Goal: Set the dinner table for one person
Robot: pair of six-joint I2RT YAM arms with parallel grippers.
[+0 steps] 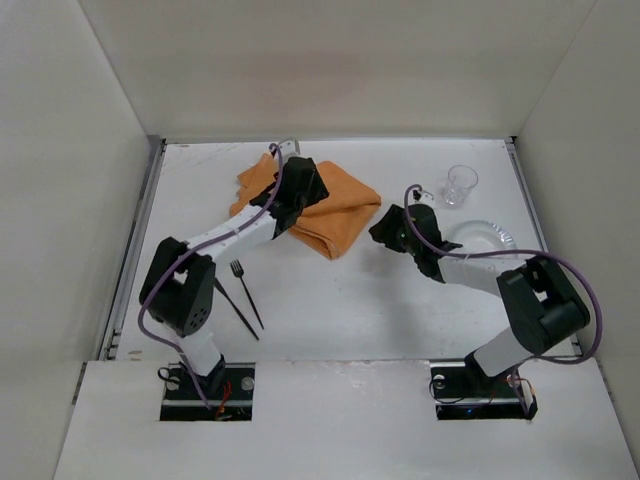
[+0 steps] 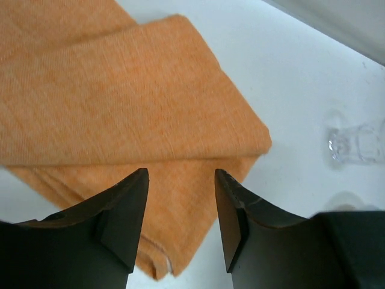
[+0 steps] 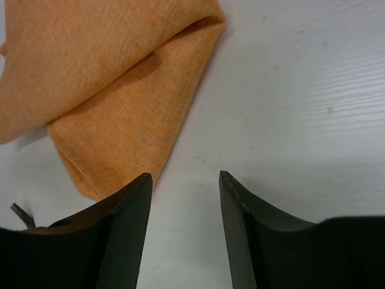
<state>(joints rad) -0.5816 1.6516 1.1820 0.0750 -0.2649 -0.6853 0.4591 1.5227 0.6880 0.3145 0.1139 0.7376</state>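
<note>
White panels (image 1: 330,60) wall in the matte white worktop (image 1: 360,300) at the back and on both sides, and metal edge strips (image 1: 135,250) run along its left and right borders. The worktop stops short of the front of the enclosure, with both arm bases set in cutouts in a separate white panel at its near edge. A folded orange cloth placemat (image 1: 335,210) lies on the rear centre-left area, skewed relative to the worktop edges. The left gripper (image 2: 180,174) is positioned over the placemat, near its folded edge; its fingers (image 2: 129,211) are spread, with nothing between them. The tips do not contact the cloth. The right gripper (image 3: 185,177) is positioned over bare worktop just beside the near-right corner of the placemat; its fingers (image 3: 129,223) are likewise spread and grip nothing. A clear drinking glass (image 1: 461,184) stands upright at the rear right, apart from the placemat. A clear plate (image 1: 490,237) rests in front of the glass, partly covered by the right arm. A black fork (image 1: 247,294) lies on the near-left area, tines pointing toward the back wall. A second long black utensil (image 1: 236,309) lies just to the left of the fork, at a slant; its type cannot be determined from the overhead view.
</note>
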